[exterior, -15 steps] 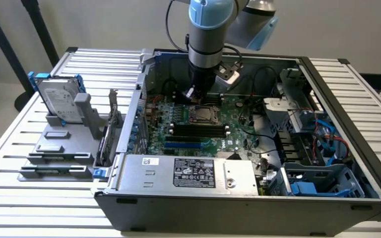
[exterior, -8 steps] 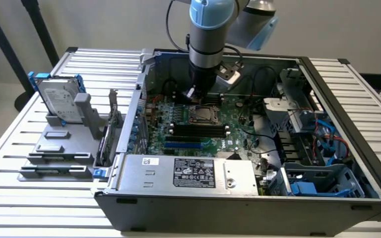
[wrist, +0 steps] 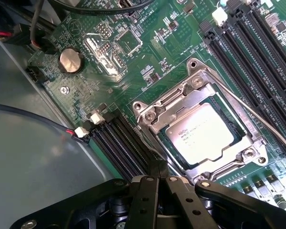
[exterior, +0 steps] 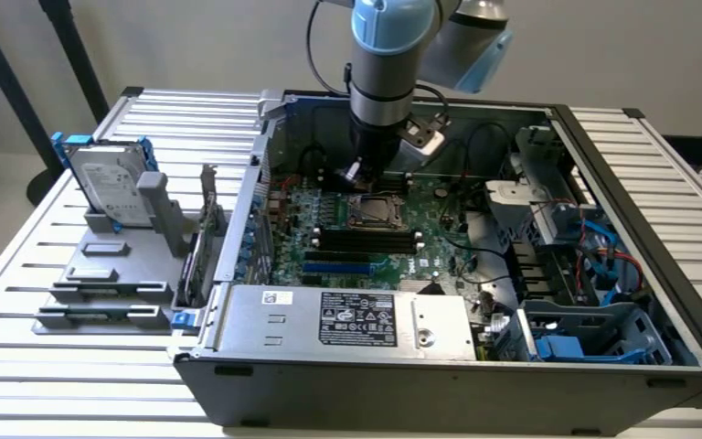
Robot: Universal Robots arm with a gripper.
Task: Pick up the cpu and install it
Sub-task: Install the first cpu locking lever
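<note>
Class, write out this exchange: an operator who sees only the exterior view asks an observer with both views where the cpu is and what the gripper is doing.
Operator: In my view the arm hangs over the motherboard. Where is the cpu?
Observer: The cpu lies flat in its socket, printed side up.
Operator: Does the gripper hold anything?
Observer: No. The gripper is shut and empty, its tips just beside the socket's metal frame.
</note>
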